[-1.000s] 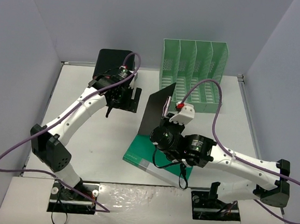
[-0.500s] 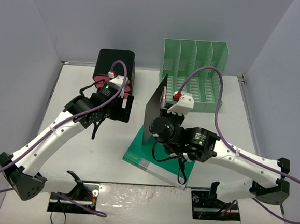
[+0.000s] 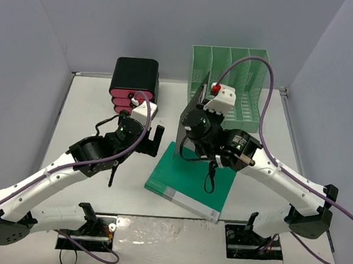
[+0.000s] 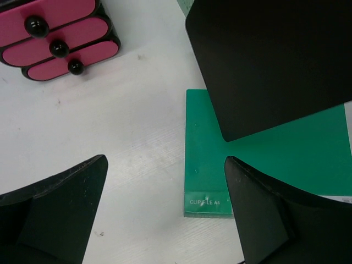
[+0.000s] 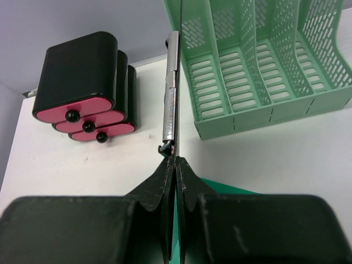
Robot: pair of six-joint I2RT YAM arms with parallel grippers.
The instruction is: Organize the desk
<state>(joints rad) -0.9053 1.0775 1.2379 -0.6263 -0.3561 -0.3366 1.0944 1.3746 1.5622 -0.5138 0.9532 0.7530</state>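
Observation:
The white desk (image 3: 87, 106) holds a green A4 clip file (image 3: 191, 182) lying flat in the middle. My right gripper (image 3: 195, 126) is shut on a black clipboard (image 3: 194, 106) and holds it upright on edge, just left of the green file organizer (image 3: 235, 81). In the right wrist view the clipboard (image 5: 171, 99) is edge-on, its metal clip facing left, pinched in my gripper (image 5: 176, 165). My left gripper (image 3: 155, 136) is open and empty above the desk at the file's left edge. In the left wrist view its jaws (image 4: 165, 162) straddle the file's corner (image 4: 204, 159), below the clipboard (image 4: 269, 60).
A black drawer unit with three pink drawers (image 3: 134, 83) stands at the back left and shows in both wrist views (image 4: 52, 27) (image 5: 82, 82). The organizer (image 5: 258, 66) has several empty slots. Pale grey walls close the desk on three sides.

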